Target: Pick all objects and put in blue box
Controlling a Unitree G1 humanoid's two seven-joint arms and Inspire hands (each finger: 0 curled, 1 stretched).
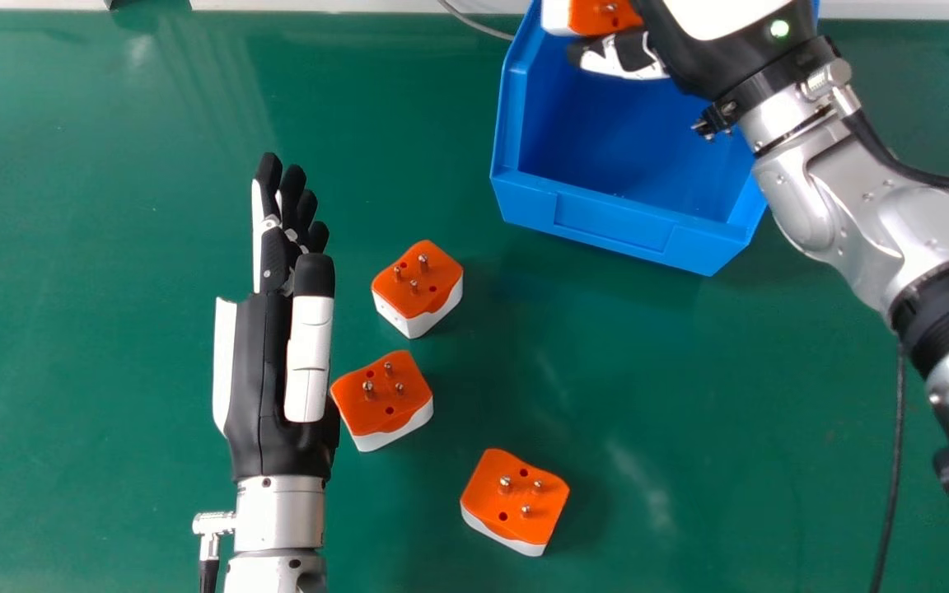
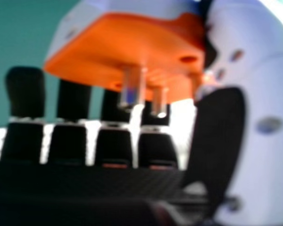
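One adapter is clamped in the right hand, box below; three adapters outstanding, right of the straight-fingered left hand.

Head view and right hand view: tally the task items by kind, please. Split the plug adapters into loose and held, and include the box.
Loose plug adapters: 3
Held plug adapter, in the right robot hand: 1
Blue box: 1
Total visible: 5
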